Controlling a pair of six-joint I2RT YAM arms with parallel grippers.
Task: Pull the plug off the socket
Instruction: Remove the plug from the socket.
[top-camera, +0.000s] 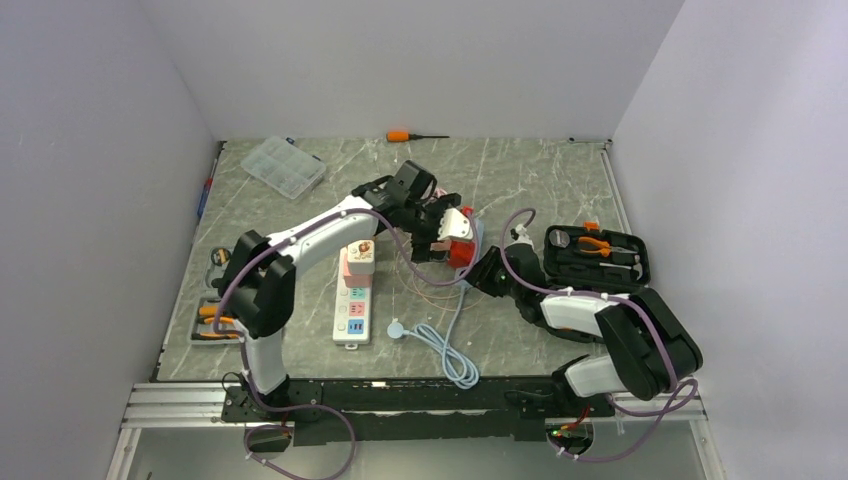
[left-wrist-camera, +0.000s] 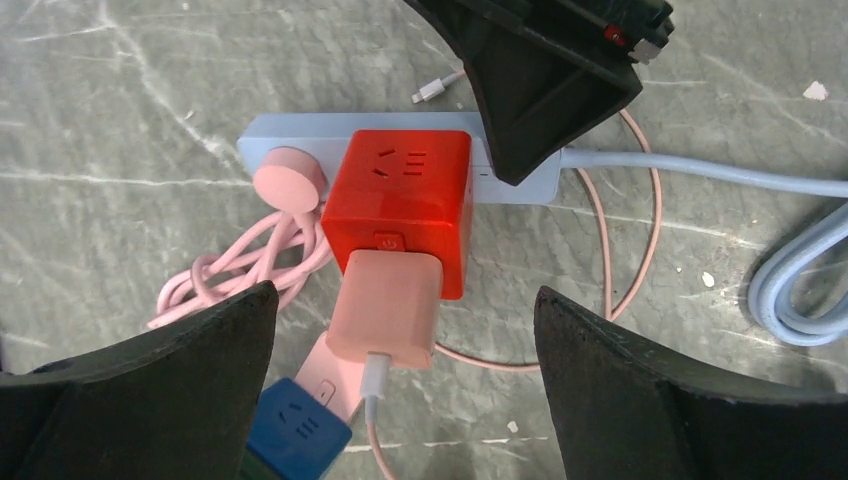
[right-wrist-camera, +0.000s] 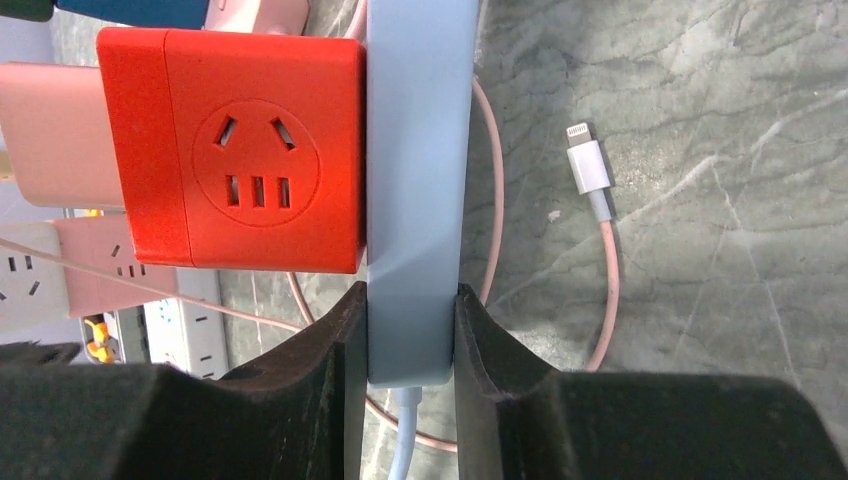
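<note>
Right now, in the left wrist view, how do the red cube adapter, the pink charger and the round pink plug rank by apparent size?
1. red cube adapter
2. pink charger
3. round pink plug
The gaps are clear.

text: none legible | numbers: none | brands: none | signs: faint power symbol, button of red cube adapter

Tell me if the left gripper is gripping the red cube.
No. The left gripper stands wide open, both fingers clear of the red cube.
</note>
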